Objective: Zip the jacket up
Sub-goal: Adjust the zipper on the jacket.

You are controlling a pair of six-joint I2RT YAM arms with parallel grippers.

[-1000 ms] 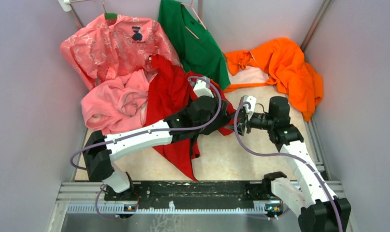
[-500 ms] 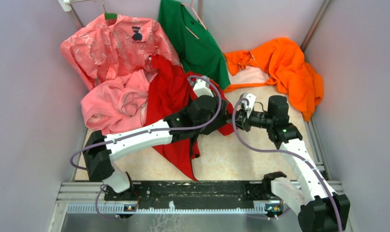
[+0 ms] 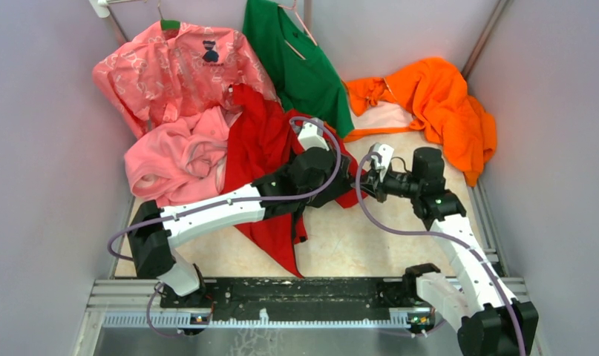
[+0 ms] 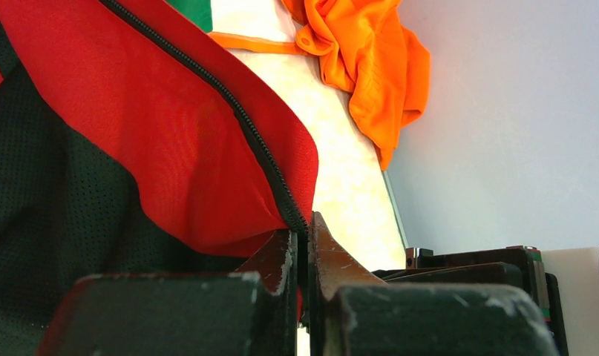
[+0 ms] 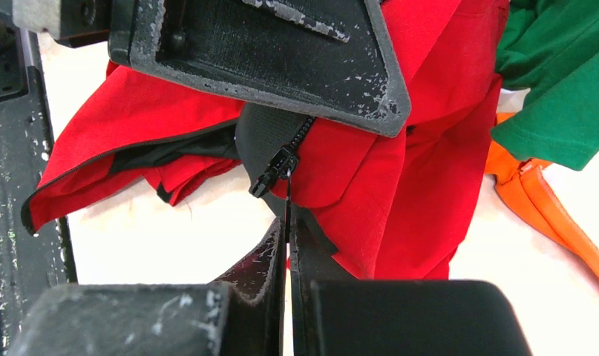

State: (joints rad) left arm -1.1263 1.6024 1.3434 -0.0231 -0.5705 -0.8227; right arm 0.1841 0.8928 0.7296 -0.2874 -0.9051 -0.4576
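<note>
The jacket (image 3: 260, 148) lies crumpled in the middle of the table (image 3: 355, 245). Its red cloth trails from the heap at the back down toward six o'clock, and dark mesh lining shows in my left wrist view. Its front zipper (image 4: 246, 127) runs along the red edge down to my left pincer (image 4: 302, 248), which is clamped tight on that edge right where the teeth end.

My right pincer (image 5: 287, 245) reaches in from three o'clock, nearly nose to nose with the left one. It is squeezed fully closed on the thin dark pull cord (image 5: 288, 196) hanging from the slider (image 5: 275, 169). The slider sits low on a dark flap of the jacket, just under my left finger as seen from the right wrist.

A plain pink garment (image 3: 177, 159) is bunched against the jacket at nine o'clock. A patterned pink shirt (image 3: 177, 67) hangs at eleven and a green shirt (image 3: 296, 67) at one. An orange garment (image 3: 441, 104) lies piled at two o'clock, its hem reaching left to the jacket's edge.
</note>
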